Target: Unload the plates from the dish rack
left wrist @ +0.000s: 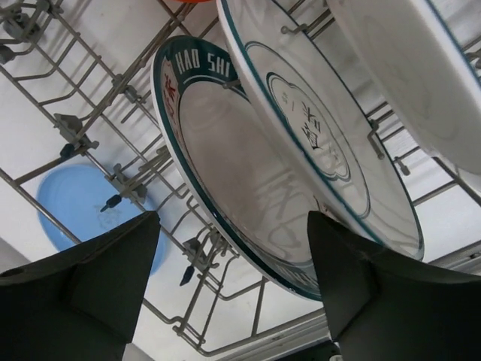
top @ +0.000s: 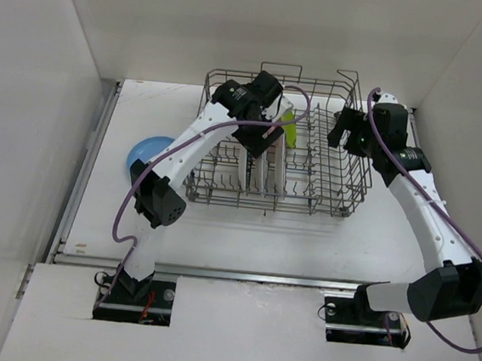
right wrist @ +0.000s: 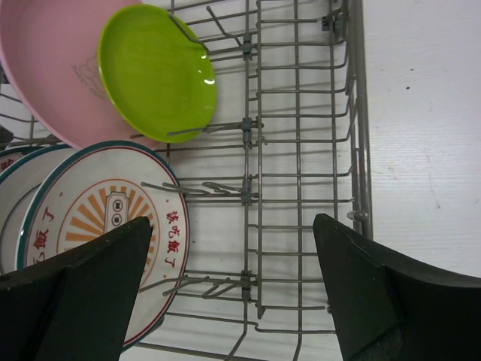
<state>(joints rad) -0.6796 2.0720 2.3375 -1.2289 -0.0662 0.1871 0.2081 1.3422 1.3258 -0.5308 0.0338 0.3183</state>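
Observation:
The grey wire dish rack point(top: 326, 184) stands at the back middle of the table. Several large white plates with dark rims point(top: 255, 172) stand upright in its left half, with a lime-green plate point(top: 288, 130) behind them. My left gripper point(top: 258, 141) is open above the white plates; in its wrist view the jaws point(left wrist: 233, 226) stand wide, either side of the lower edge of a dark-rimmed plate point(left wrist: 225, 150), not touching it. My right gripper point(top: 345, 132) is open and empty over the rack's right half point(right wrist: 301, 195). Its view shows the pink point(right wrist: 45, 68), lime-green point(right wrist: 154, 71) and printed white point(right wrist: 105, 218) plates.
A blue plate point(top: 146, 150) lies flat on the table left of the rack, and shows through the wires in the left wrist view point(left wrist: 71, 199). An orange-red rim point(left wrist: 192, 2) shows at that view's top edge. White walls enclose the table on the left, back and right.

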